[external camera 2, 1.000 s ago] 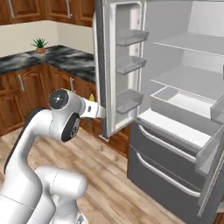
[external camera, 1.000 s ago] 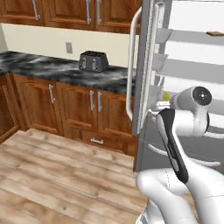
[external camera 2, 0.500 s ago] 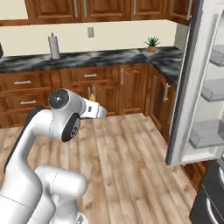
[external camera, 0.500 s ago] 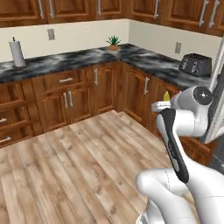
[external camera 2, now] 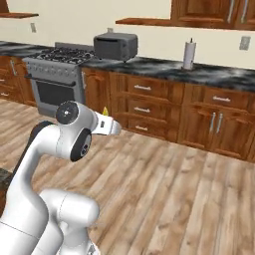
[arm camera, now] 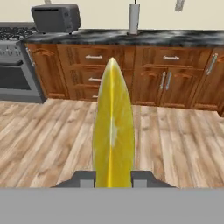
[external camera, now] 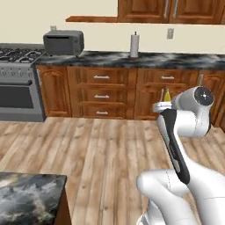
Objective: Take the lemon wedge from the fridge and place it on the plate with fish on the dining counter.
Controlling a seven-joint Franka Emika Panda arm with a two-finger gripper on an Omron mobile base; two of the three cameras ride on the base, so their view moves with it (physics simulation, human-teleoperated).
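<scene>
A long wall table with a black-and-grey marbled top runs across the back of the kitchen, above reddish-brown drawers and cabinet doors. On it stand a dark grey toaster oven, near the table's left end just beside the stove, and an upright white paper-towel roll further right, well apart from the oven. The stove has burners on top and stands on the floor. The floor is light wooden planking. At the lower left of the left base view, a corner of another marbled table shows, bare.
</scene>
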